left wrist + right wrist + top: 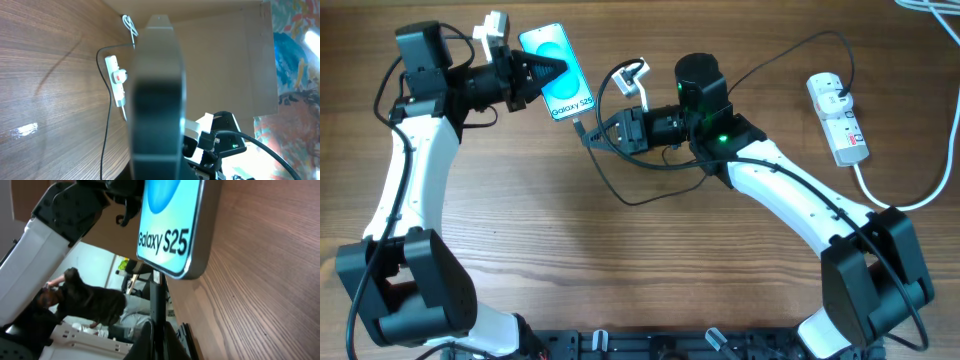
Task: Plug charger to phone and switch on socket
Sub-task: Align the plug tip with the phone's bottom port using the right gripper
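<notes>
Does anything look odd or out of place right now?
Nothing damaged or spilled. The phone just isn't lying flat: the left gripper holds it tilted, while the right gripper holds the charger plug at its lower edge.

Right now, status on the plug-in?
Left gripper shut on phone. Right gripper shut on charger, tip at phone's bottom edge, seating unclear. Socket unobstructed.

**Overhead inventory: wooden tabletop, two arms**

- Phone (563, 90): cyan screen facing up, clamped across one long edge by the left gripper (556, 70), with its text end toward the centre.
- Charger (836, 97): white adapter seated on the socket (848, 135) at far right. The thin black cable's plug end is pinched in the right gripper (588, 134), at the phone's text end; insertion cannot be judged.
- Thick white cord (920, 205): trails right from the socket.
- Tabletop (520, 200): brown wood grain.
</notes>
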Action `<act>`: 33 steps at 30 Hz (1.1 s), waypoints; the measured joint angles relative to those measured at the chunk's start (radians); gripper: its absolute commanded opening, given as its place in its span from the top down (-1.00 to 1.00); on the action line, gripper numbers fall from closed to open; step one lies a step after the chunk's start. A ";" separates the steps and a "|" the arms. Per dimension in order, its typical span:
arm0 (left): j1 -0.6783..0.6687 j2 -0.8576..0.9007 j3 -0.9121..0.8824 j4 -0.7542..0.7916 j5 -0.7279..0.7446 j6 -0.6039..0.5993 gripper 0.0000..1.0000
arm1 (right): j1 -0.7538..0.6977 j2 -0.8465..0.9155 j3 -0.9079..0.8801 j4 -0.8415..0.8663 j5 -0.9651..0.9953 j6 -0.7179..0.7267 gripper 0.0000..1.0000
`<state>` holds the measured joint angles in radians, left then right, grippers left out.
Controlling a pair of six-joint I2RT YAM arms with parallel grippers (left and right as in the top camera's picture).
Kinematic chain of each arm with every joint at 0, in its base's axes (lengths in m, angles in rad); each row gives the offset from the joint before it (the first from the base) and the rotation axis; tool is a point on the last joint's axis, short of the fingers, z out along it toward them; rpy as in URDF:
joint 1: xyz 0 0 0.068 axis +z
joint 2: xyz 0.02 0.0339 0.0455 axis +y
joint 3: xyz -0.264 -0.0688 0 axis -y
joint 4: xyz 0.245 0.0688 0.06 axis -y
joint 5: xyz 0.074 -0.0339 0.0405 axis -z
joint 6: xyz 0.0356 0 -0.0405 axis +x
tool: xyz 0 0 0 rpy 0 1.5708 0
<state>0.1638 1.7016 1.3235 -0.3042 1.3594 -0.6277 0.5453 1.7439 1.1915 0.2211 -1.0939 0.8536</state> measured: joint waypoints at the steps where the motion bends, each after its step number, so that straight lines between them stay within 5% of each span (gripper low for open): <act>1: 0.000 0.000 0.000 0.000 0.000 0.000 0.92 | 0.000 0.000 0.000 0.008 0.004 0.006 0.92; 25: 0.002 0.000 0.000 0.010 0.000 0.021 0.92 | 0.010 -0.003 0.000 0.013 0.066 0.043 0.91; 33: 0.015 0.000 0.004 -0.181 0.019 0.146 0.92 | 0.019 -0.003 -0.007 0.003 0.020 0.056 0.91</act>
<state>0.1791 1.7016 1.3273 -0.4854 1.3781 -0.4816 0.5644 1.7405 1.1847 0.2245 -1.0740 0.9092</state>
